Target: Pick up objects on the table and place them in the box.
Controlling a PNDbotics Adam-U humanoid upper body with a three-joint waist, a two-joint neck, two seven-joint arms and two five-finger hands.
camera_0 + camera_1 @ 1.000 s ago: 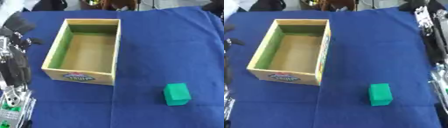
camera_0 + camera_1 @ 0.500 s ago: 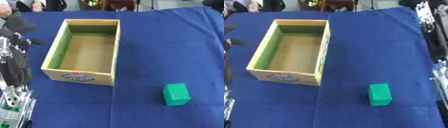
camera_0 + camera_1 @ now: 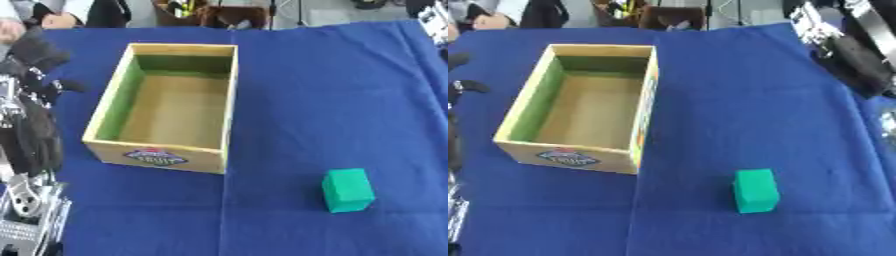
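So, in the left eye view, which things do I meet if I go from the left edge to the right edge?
Left arm at the left edge → wooden box, open and empty → green block on the blue cloth, apart from the box and nearer the camera.

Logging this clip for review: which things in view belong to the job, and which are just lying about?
Part of the job:
- green block, alone on the cloth, right of the box
- wooden box, open and empty

Not part of it:
- blue cloth over the table
- clutter beyond the far edge, too blurred to name
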